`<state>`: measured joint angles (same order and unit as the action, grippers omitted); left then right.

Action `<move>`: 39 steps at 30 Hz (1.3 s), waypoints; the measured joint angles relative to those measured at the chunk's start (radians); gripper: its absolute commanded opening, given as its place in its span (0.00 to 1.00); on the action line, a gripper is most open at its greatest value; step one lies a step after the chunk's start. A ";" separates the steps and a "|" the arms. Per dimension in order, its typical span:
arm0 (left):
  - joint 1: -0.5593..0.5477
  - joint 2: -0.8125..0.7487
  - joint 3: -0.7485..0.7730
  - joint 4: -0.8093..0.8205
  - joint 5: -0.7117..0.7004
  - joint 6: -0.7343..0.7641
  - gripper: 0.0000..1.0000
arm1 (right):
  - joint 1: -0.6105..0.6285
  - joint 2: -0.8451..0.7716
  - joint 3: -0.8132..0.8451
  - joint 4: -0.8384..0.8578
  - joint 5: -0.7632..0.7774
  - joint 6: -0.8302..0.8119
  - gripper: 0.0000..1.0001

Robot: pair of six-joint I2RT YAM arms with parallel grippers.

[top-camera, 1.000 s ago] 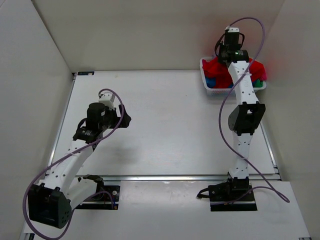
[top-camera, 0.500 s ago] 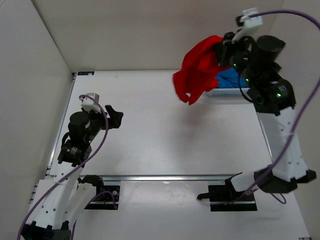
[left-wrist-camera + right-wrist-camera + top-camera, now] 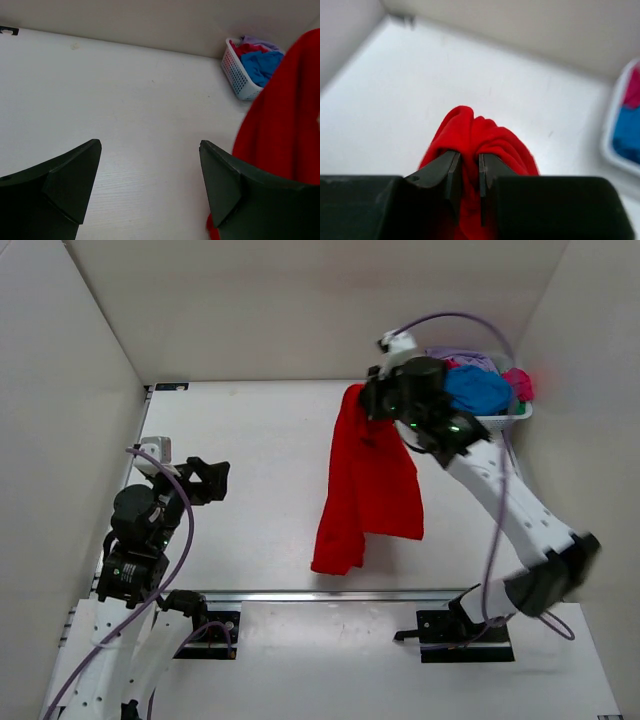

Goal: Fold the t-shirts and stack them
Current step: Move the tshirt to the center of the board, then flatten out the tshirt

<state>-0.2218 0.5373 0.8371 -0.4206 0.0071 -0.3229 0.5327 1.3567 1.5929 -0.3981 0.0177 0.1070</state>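
A bright red t-shirt (image 3: 368, 485) hangs from my right gripper (image 3: 368, 400), which is shut on a bunch of its cloth (image 3: 480, 135) and holds it above the table's middle. Its lower end reaches towards the front rail. It also shows at the right edge of the left wrist view (image 3: 282, 125). My left gripper (image 3: 212, 480) is open and empty over the table's left side, well to the left of the shirt; its fingers (image 3: 225, 185) stand wide apart. Blue (image 3: 476, 388), magenta-pink (image 3: 518, 383) and lavender (image 3: 468, 359) shirts lie in the basket.
A white plastic mesh basket (image 3: 510, 417) stands at the table's back right corner, also in the left wrist view (image 3: 235, 70). White walls close the left, back and right sides. A metal rail (image 3: 300, 594) runs along the table's front edge.
My right gripper lifted the red t-shirt out of the basket and carried it left and towards the front; it now hangs unfurled over the table. My left arm drew back to the left.
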 measured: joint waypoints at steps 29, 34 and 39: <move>-0.160 0.280 -0.281 0.115 0.186 -0.028 0.91 | -0.023 0.069 -0.534 -0.151 0.043 -0.027 0.49; -0.160 0.280 -0.281 0.116 0.192 -0.034 0.91 | 0.009 0.003 -0.699 -0.145 -0.037 0.029 0.48; -0.160 0.279 -0.283 0.122 0.193 -0.039 0.91 | 0.016 -0.037 -0.798 -0.083 -0.130 0.098 0.46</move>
<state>-0.3817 0.8162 0.5537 -0.2981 0.1997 -0.3618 0.5491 1.3193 0.7952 -0.4812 -0.1127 0.2047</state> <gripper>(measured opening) 0.914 0.476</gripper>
